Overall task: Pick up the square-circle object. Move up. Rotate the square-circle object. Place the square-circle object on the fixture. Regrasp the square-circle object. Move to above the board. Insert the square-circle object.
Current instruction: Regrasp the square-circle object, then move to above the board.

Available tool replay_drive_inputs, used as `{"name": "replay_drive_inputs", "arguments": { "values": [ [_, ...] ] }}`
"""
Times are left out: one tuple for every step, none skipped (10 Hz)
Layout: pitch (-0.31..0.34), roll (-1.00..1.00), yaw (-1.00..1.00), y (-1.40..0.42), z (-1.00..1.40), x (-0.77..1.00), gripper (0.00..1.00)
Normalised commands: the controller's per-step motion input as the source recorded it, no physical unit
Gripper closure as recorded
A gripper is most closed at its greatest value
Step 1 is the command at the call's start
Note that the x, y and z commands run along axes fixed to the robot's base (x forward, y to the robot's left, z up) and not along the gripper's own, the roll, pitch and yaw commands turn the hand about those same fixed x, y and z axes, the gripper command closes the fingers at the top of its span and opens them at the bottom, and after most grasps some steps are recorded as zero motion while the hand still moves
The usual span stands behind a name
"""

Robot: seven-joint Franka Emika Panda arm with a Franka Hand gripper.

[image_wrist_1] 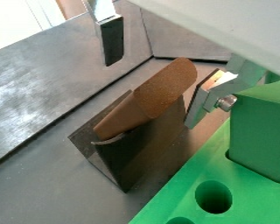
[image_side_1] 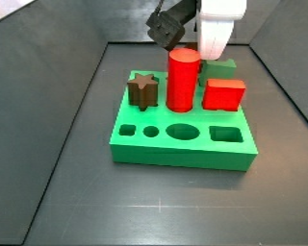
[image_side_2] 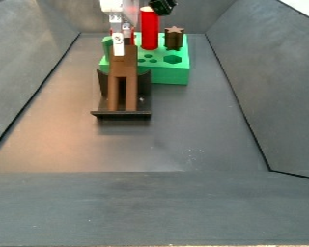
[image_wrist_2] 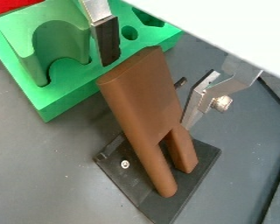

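While the square-circle object (image_wrist_2: pixel 152 122) leans on the fixture (image_wrist_2: pixel 136 171), the gripper (image_wrist_2: pixel 154 74) straddles it, fingers apart.

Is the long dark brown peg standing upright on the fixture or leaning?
Leaning. The long dark brown peg rests tilted against the fixture; the gripper straddles it, fingers apart.

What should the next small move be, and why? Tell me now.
Probably close the end effector on the square-circle object. The object leans on the fixture, and the open fingers appear to sit either side of it without touching, so the regrasp looks ready.
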Motion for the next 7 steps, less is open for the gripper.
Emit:
{"name": "replay_drive_inputs", "arguments": {
  "values": [
    [0.201,-0.02,0.06,-0.01,0.00,0.10,0.00],
    [0.201,-0.02,0.06,-0.01,0.00,0.10,0.00],
    [0.201,-0.02,0.06,-0.01,0.00,0.10,0.00],
    [0.201,-0.02,0.06,-0.01,0.00,0.10,0.00],
    [0.000,0.00,0.00,0.50,0.17,0.00,1.00],
    [0.090,-0.24,0.15,0.30,1.00,0.05,1.00],
    [0.101,-0.24,0.14,0.30,1.00,0.05,1.00]
  ]
}}
